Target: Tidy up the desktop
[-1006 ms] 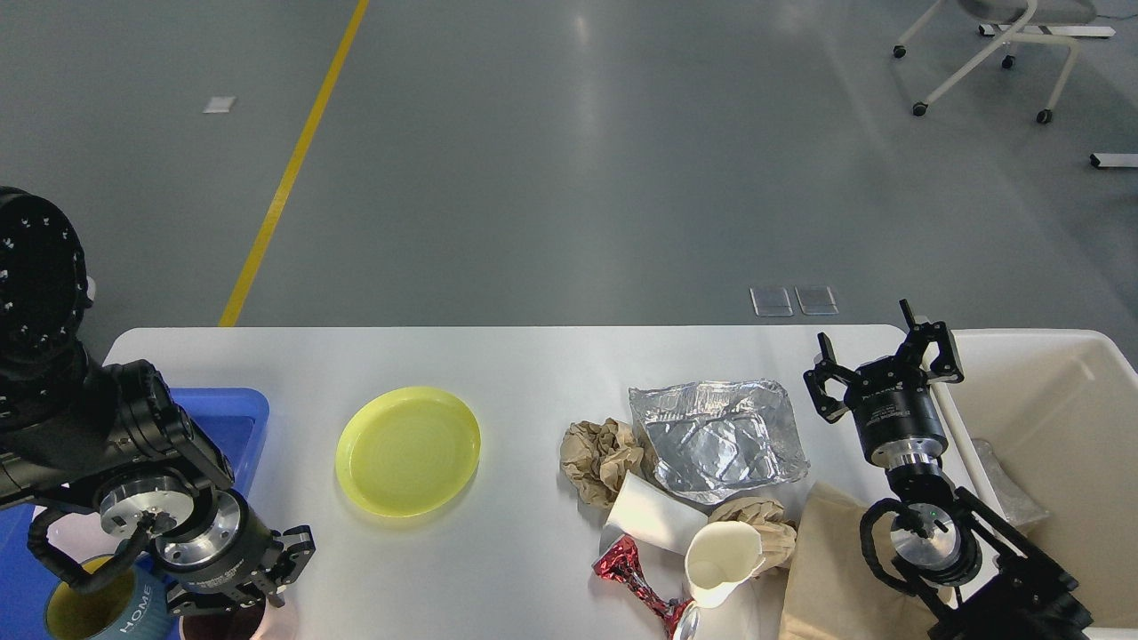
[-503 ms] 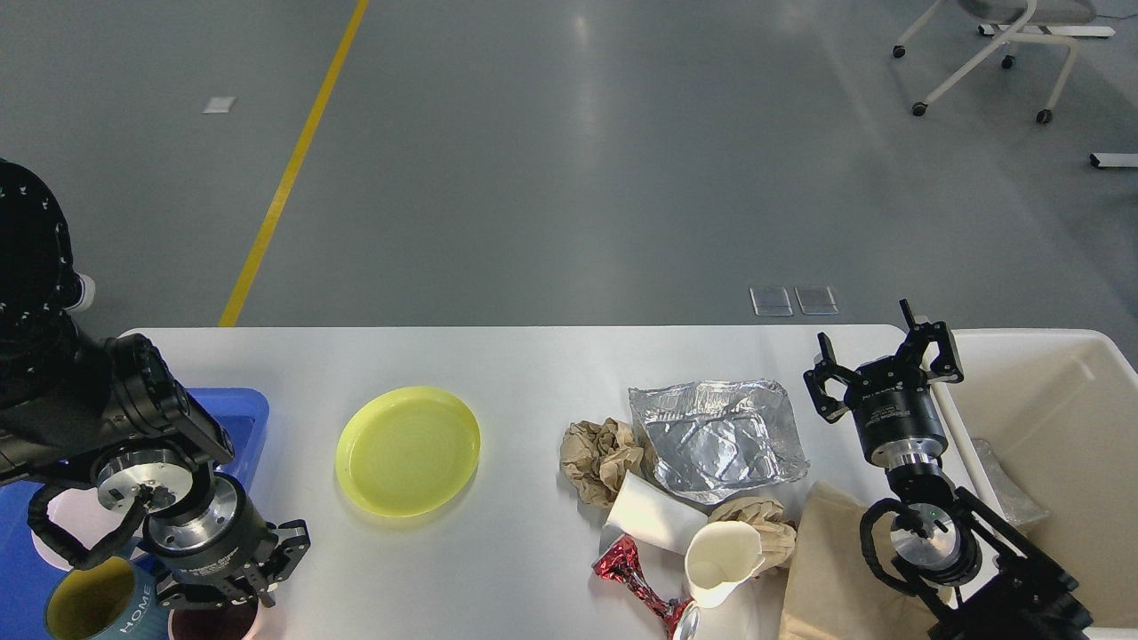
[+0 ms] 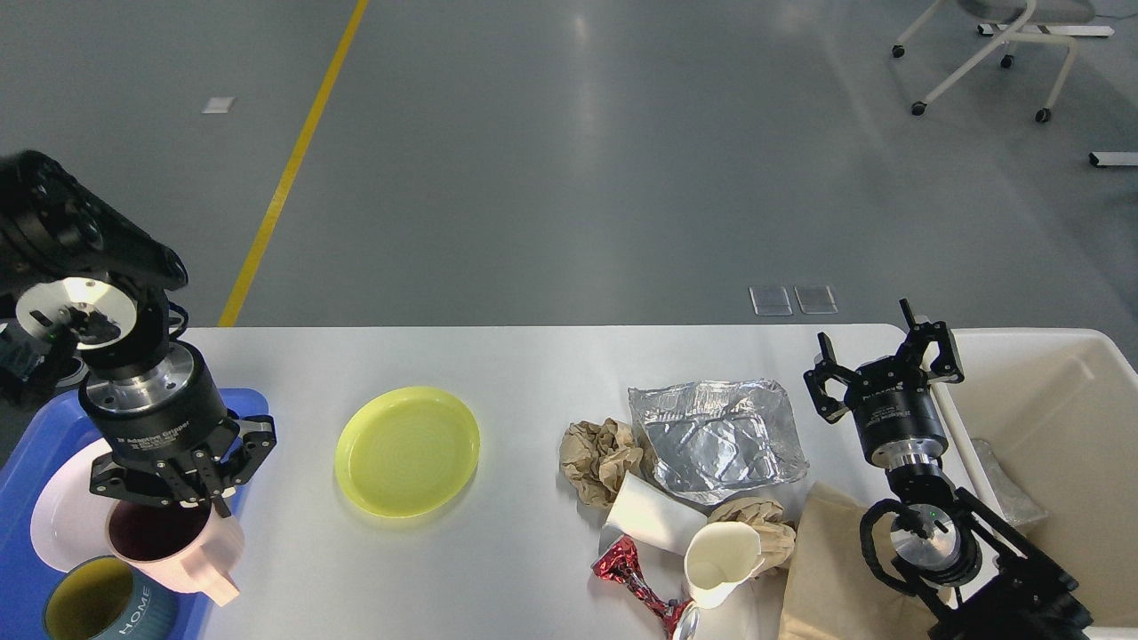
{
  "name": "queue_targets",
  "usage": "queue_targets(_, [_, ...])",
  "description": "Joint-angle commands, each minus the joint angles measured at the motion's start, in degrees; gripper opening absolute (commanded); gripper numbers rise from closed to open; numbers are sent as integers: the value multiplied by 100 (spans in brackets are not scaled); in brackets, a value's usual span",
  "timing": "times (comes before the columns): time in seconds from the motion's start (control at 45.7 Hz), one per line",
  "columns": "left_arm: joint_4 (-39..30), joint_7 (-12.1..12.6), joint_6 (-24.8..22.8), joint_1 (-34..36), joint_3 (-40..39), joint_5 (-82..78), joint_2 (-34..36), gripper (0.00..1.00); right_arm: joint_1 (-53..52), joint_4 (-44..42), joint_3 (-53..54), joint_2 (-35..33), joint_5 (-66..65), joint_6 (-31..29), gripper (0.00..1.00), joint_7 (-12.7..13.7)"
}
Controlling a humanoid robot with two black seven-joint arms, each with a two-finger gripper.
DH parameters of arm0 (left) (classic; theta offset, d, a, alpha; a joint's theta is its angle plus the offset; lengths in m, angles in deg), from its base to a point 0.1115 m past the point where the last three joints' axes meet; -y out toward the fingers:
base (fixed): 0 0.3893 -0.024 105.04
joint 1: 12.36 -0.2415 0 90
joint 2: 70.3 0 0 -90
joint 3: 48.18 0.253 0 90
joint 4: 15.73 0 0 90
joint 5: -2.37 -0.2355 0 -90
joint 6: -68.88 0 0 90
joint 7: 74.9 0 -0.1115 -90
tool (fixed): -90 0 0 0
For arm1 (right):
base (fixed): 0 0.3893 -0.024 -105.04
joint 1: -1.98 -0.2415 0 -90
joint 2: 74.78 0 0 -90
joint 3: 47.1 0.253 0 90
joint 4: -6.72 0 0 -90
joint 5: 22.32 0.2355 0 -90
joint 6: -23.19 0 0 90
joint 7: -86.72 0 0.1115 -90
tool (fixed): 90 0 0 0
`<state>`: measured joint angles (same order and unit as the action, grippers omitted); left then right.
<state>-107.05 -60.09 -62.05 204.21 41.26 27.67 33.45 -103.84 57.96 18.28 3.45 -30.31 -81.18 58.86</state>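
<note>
A: Desktop [image 3: 533, 356] first. It spans nearly the whole width, with a blue tray [image 3: 40, 436] at its left end and a cream bin [image 3: 1049, 400] off its right end.

B: Clutter?

A: Mostly right of centre: a foil tray [image 3: 716, 436], crumpled brown paper [image 3: 597, 458], a brown bag [image 3: 831, 569], two white paper cups [image 3: 722, 562] tipped over, a red wrapper [image 3: 633, 573]. A yellow plate [image 3: 407, 451] lies alone, left of centre.

B: Left gripper [image 3: 182, 484]?

A: Over the tray's right edge, pointing down at a pink mug [image 3: 173, 544]. The mug hangs partly over the tray rim, handle toward the near right. Fingers look closed on the mug's far rim; I judge it gripped, though the contact is dark.

B: Right gripper [image 3: 880, 364]?

A: Jaws apart, nothing in them, raised beside the bin's left wall. The foil tray lies just to its left, long axis running left to right.

B: So which arm for what?

A: My guess: the mug needs to go left, into the tray, beside the white plate [image 3: 58, 524] and the blue cup [image 3: 98, 613]. The plate sits nearer the left arm; the rubbish nearer the right.
</note>
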Motion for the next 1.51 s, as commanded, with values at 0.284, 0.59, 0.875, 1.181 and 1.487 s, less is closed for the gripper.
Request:
queue_targets(0.284, [-88,-1067,-1407,2680,373,-1044,-21,0,0,0,0,-9,0,-5,100,0])
queue_targets(0.59, [-79,-1929,-1407,2610,706,-1993,145,0,0,0,0,-9,9,-5,100,0])
queue_targets(0.875, [685,-2009,-1407,1890,944,-3355,1805,0,0,0,0,-9,9,-5,100,0])
queue_targets(1.181, [2434,-2052,-1407,431,891,-4445,3406,0,0,0,0,-9,9,4,100,0])
queue_targets(1.487, [3919,-2404,-1407,-2002,-338,-5149,4197,0,0,0,0,-9,9,4,100,0])
